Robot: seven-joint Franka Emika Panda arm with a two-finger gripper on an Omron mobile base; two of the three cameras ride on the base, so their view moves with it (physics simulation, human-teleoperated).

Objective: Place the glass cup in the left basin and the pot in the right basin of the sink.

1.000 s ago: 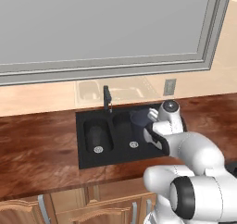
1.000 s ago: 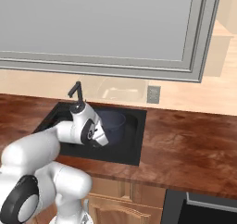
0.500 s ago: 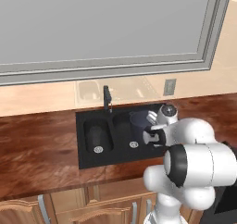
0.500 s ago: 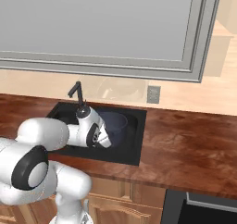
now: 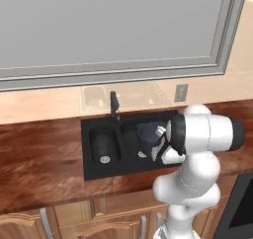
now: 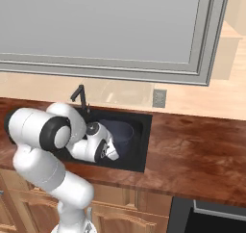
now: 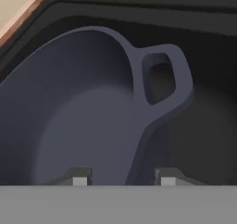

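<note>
Sat inside the right basin [image 5: 148, 149] of the sink [image 5: 94, 170]: the pot [image 5: 148, 134], dark blue-grey, toward the basin's back edge, tilted rather than flat in the hand view, with one loop handle [image 7: 163, 82] raised against the black basin wall. Lay against the back of the left basin [image 5: 105, 146]: a dark cylinder, most likely the glass cup [image 5: 104, 143], just behind the round silver drain [image 5: 104, 159]; too dark to make out more. Stood at the sink's back edge, on the divider between the two basins: the slim black faucet [image 5: 114, 105].

Reached down into the right basin from the front edge of the counter [image 5: 39, 159]: the white arm, with the gripper [image 7: 122, 177] low over the pot. Straddled the pot's rim [image 7: 139, 140] just below the handle: the two fingertips [image 7: 79, 177], one inside the bowl and one outside the wall, with a clear gap between them. Could not tell whether the pads pressed the rim or stood free of it. In the right base view, hid the front part of the pot [image 6: 116, 131]: the wrist and hand.

Ran along the wall behind the sink: a pale backsplash with a grey outlet plate [image 5: 181, 92] near the sink's right back corner, and above it a large framed window [image 5: 113, 30].
</note>
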